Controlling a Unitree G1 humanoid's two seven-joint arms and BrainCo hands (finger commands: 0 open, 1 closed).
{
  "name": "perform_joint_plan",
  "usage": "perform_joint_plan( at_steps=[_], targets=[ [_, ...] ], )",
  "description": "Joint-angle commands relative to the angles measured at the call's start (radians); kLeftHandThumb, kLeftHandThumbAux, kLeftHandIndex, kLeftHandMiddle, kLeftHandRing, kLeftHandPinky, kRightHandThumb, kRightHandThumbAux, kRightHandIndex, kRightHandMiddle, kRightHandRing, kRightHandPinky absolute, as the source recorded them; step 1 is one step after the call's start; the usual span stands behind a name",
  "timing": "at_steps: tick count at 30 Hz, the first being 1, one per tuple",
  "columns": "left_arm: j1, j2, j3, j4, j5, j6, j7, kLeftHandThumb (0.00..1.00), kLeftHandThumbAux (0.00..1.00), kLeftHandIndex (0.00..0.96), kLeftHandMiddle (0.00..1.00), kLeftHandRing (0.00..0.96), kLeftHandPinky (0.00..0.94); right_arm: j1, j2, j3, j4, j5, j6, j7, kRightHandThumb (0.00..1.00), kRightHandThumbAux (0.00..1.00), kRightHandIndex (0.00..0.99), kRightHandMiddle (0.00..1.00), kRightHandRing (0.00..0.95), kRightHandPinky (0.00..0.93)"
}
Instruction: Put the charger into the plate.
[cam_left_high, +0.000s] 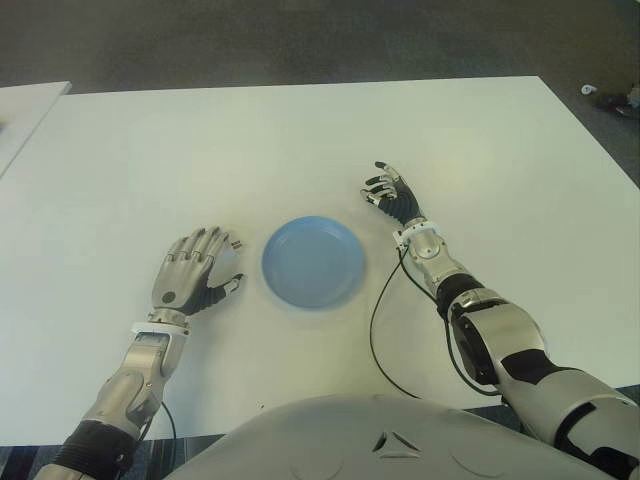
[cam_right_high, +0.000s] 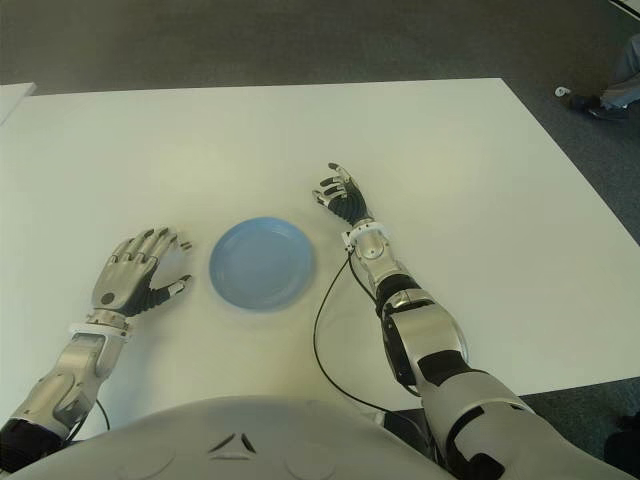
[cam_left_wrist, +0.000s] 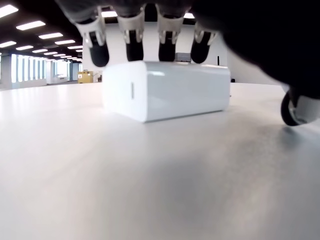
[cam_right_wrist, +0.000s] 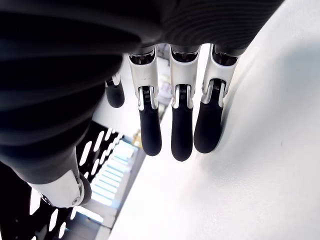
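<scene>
Charger (cam_left_wrist: 167, 90) sits on the table (cam_left_high: 300, 140) under my spread, empty left hand (cam_left_high: 192, 270), beside the plate (cam_left_high: 313, 261); I should curl fingers round its sides squarely before lifting, right hand (cam_left_high: 392, 196) idle, loosely open.

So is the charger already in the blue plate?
No, the plate is bare; the charger sits on the table under the left hand.

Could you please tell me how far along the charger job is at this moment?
Nothing is finished: the round blue plate is empty. The left hand hovers over the white block charger, which sits on the white table, fingers spread, not gripping. The right hand is open beside the plate. Grasping and placing remain.
</scene>
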Motion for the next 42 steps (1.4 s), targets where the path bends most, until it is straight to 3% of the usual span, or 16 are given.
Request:
perform_joint_plan(
  at_steps=[1, 16, 28, 42],
  targets=[
    [-0.021, -0.012, 0.005, 0.001, 0.014, -0.004, 0.023, 0.096, 0.307, 0.000, 0.000, 0.000, 0.000, 0.073, 0.024, 0.029, 0.059, -0.039, 0.066, 0.031, 0.000, 0.641, 0.091, 0.341, 0.366, 0.310],
    [-0.024, -0.008, 0.027, -0.048, 0.015, -0.049, 0.098, 0.121, 0.301, 0.000, 0.000, 0.000, 0.000, 0.072, 0.024, 0.036, 0.062, -0.045, 0.070, 0.020, 0.000, 0.628, 0.083, 0.332, 0.362, 0.320],
    [-0.002, -0.006, 0.065, -0.172, 0.023, -0.049, 0.071, 0.139, 0.305, 0.000, 0.000, 0.000, 0.000, 0.071, 0.026, 0.033, 0.064, -0.051, 0.071, 0.016, 0.005, 0.621, 0.080, 0.304, 0.346, 0.342],
    [0.011, -0.021, 0.081, -0.207, 0.040, -0.045, 0.061, 0.158, 0.282, 0.000, 0.000, 0.000, 0.000, 0.071, 0.025, 0.044, 0.065, -0.065, 0.064, -0.005, 0.031, 0.642, 0.072, 0.282, 0.333, 0.348]
  ],
)
